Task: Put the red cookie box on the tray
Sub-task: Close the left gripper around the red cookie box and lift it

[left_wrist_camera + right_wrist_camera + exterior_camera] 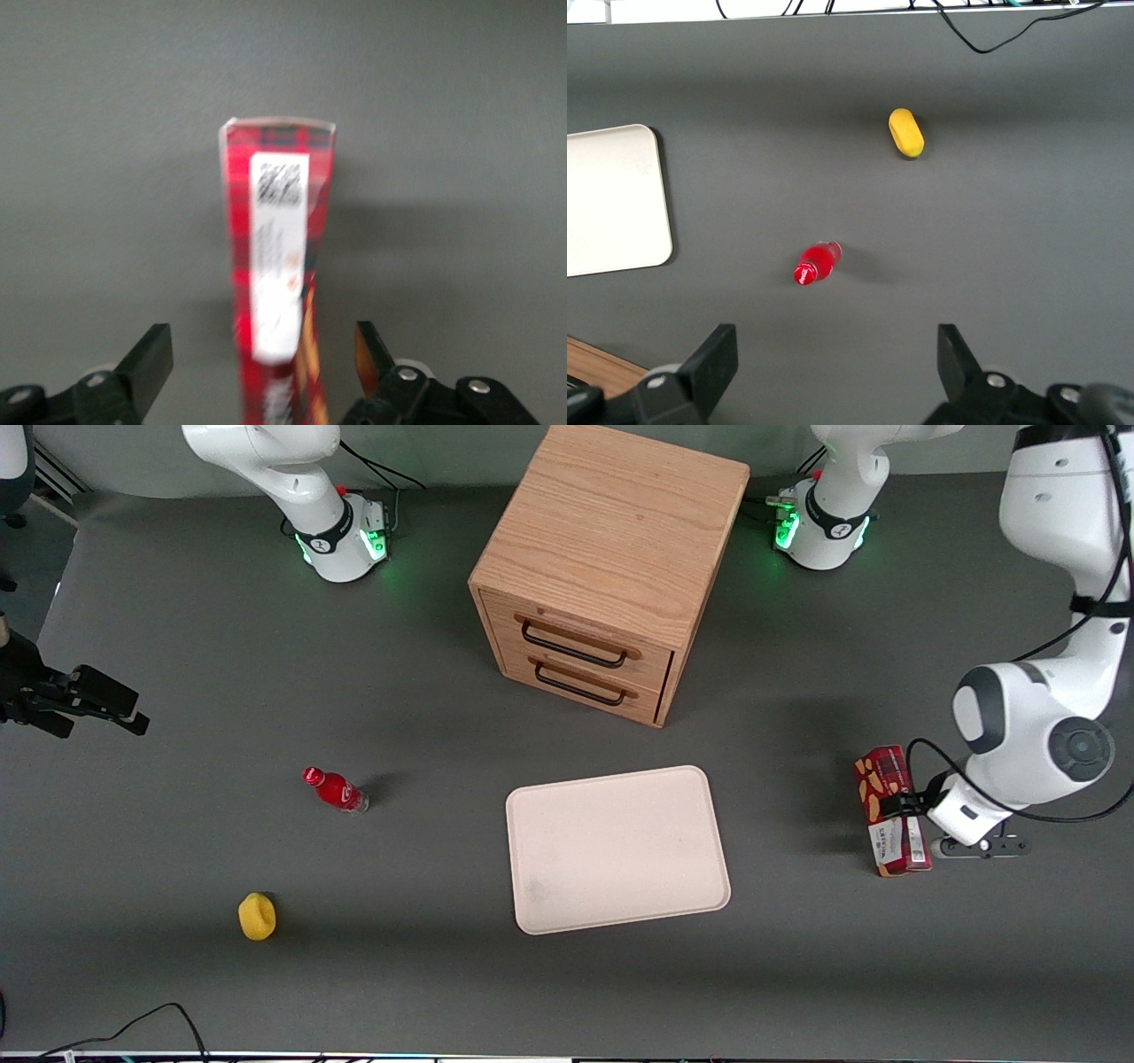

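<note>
The red cookie box stands on its long narrow edge on the grey table, toward the working arm's end. The left gripper is low over the box's middle. In the left wrist view the box runs between the gripper's two black fingers. There is a visible gap on each side, so the gripper is open and straddles the box. The cream tray lies flat and bare near the table's middle, in front of the drawer cabinet, well apart from the box. It also shows in the right wrist view.
A wooden two-drawer cabinet stands farther from the front camera than the tray. A small red bottle and a yellow object lie toward the parked arm's end of the table.
</note>
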